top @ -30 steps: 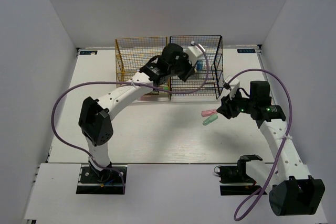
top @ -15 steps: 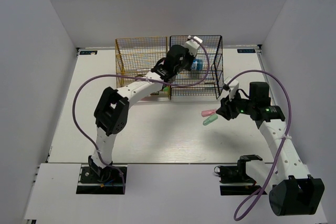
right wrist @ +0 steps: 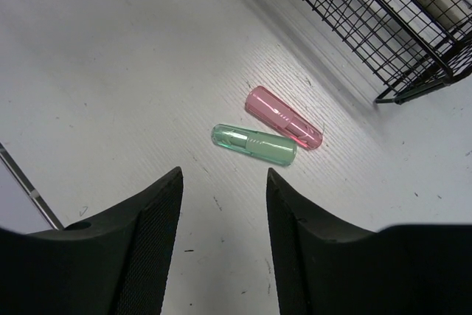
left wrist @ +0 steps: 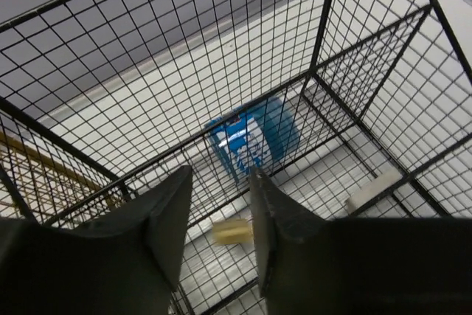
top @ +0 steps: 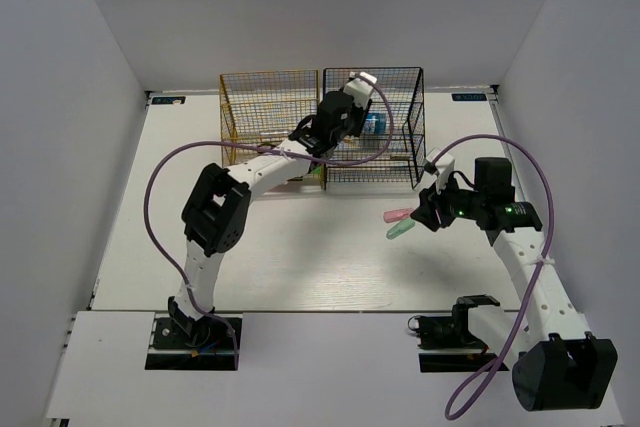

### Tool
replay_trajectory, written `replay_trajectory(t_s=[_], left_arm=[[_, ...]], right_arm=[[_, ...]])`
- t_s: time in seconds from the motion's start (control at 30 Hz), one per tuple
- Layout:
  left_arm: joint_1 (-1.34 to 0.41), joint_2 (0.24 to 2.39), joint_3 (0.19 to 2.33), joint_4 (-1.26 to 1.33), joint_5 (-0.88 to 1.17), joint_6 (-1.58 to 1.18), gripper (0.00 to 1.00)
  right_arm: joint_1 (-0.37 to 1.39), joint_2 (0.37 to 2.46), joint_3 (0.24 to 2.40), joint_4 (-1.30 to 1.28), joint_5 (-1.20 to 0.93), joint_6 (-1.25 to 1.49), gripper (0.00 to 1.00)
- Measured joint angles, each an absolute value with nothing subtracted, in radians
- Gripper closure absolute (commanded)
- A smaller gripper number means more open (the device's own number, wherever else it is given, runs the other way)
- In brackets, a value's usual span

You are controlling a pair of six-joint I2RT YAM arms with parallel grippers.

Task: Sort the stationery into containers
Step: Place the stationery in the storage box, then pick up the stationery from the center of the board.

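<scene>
My left gripper (left wrist: 221,175) hangs open above the black wire container (top: 400,87), inside its top. A blurred beige cube (left wrist: 232,231) shows in the gap below the fingers, clear of both pads, over a mesh shelf. The blue roll (left wrist: 251,142) (top: 373,124) lies on a shelf further in. The yellow wire container (top: 260,112) stands to the left of the black one. On the table, the pink piece (right wrist: 284,117) (top: 398,215) and the mint piece (right wrist: 254,144) (top: 400,231) lie side by side. My right gripper (right wrist: 224,175) (top: 425,211) hovers open and empty just right of them.
A white oblong item (left wrist: 372,191) lies on a lower shelf of the black container. That container's front corner (right wrist: 391,94) sits close behind the pink piece. The left arm's purple cable (top: 165,177) loops over the table's left side.
The left arm reached further over the black container and its jaws opened; the beige cube is now free below the fingers. The right gripper barely moved and opened slightly.
</scene>
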State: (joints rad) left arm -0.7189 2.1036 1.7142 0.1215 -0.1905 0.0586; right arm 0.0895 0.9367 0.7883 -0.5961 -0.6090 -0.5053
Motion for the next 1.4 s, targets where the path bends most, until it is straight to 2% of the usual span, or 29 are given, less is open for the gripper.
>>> replay_trajectory(t_s=[0.03, 0.07, 0.1, 0.13, 0.2, 0.23, 0.27, 0.3, 0.33, 0.37, 0.43, 0.53, 0.63, 0.67, 0.7, 0.77, 0.8, 0.83, 0.87, 0.9, 1.0, 1.17, 1.4], left_arm=[[-0.719, 2.095, 1.697, 0.126, -0.19, 0.054, 0.76], [-0.719, 2.083, 1.68, 0.129, -0.189, 0.045, 0.88], [-0.72, 2.07, 1.661, 0.132, -0.187, 0.042, 0.96], [-0.72, 2.054, 1.641, 0.134, -0.183, 0.037, 1.0], [-0.723, 2.009, 1.597, 0.127, -0.172, 0.031, 1.0], [-0.725, 1.977, 1.571, 0.121, -0.165, 0.02, 0.97], [-0.727, 1.935, 1.543, 0.11, -0.152, 0.006, 0.86], [-0.73, 1.893, 1.521, 0.089, -0.137, -0.01, 0.66], [-0.733, 1.855, 1.505, 0.065, -0.12, -0.015, 0.38], [-0.738, 1.802, 1.486, 0.033, -0.104, -0.031, 0.29], [-0.749, 1.701, 1.463, -0.033, -0.076, -0.065, 0.21], [-0.767, 1.514, 1.388, -0.167, -0.034, -0.097, 0.19], [-0.772, 1.324, 1.254, -0.282, -0.004, -0.106, 0.3], [-0.772, 1.258, 1.203, -0.322, 0.002, -0.105, 0.42], [-0.772, 1.192, 1.139, -0.355, 0.009, -0.101, 0.75], [-0.771, 1.058, 1.012, -0.435, 0.016, -0.091, 0.99], [-0.77, 0.999, 0.947, -0.469, 0.016, -0.085, 1.0], [-0.77, 0.938, 0.883, -0.513, 0.016, -0.076, 0.97], [-0.77, 0.891, 0.838, -0.543, 0.016, -0.072, 0.88], [-0.77, 0.841, 0.785, -0.572, 0.015, -0.067, 0.55], [-0.77, 0.707, 0.671, -0.641, 0.002, -0.06, 0.47], [-0.769, 0.564, 0.578, -0.69, -0.025, -0.056, 0.44], [-0.76, 0.542, 0.562, -0.697, -0.033, -0.055, 0.42]], right_arm=[[0.089, 0.938, 0.788, -0.596, -0.609, -0.506, 0.51], [0.088, 0.939, 0.788, -0.596, -0.609, -0.507, 0.56], [0.088, 0.941, 0.788, -0.596, -0.609, -0.51, 0.65], [0.087, 0.944, 0.788, -0.596, -0.609, -0.514, 0.86], [0.085, 0.952, 0.788, -0.595, -0.609, -0.524, 0.99], [0.085, 0.958, 0.788, -0.595, -0.612, -0.532, 1.0], [0.085, 0.965, 0.788, -0.594, -0.617, -0.555, 0.99], [0.085, 0.97, 0.786, -0.589, -0.627, -0.584, 0.93], [0.085, 0.976, 0.78, -0.582, -0.638, -0.62, 0.83], [0.085, 0.984, 0.773, -0.575, -0.658, -0.681, 0.69], [0.085, 1.018, 0.756, -0.581, -0.697, -0.837, 0.64], [0.085, 1.117, 0.758, -0.617, -0.744, -1.078, 0.57], [0.085, 1.248, 0.81, -0.726, -0.77, -1.307, 0.54], [0.085, 1.291, 0.839, -0.763, -0.776, -1.369, 0.56], [0.088, 1.334, 0.867, -0.781, -0.781, -1.423, 0.57], [0.093, 1.404, 0.917, -0.792, -0.785, -1.489, 0.59], [0.094, 1.427, 0.932, -0.782, -0.785, -1.508, 0.6], [0.096, 1.442, 0.936, -0.763, -0.784, -1.516, 0.6], [0.097, 1.451, 0.936, -0.748, -0.78, -1.521, 0.6], [0.099, 1.461, 0.936, -0.735, -0.773, -1.523, 0.6], [0.107, 1.495, 0.942, -0.704, -0.754, -1.528, 0.6], [0.131, 1.576, 0.962, -0.67, -0.699, -1.531, 0.6], [0.168, 1.657, 0.987, -0.625, -0.608, -1.523, 0.58]])
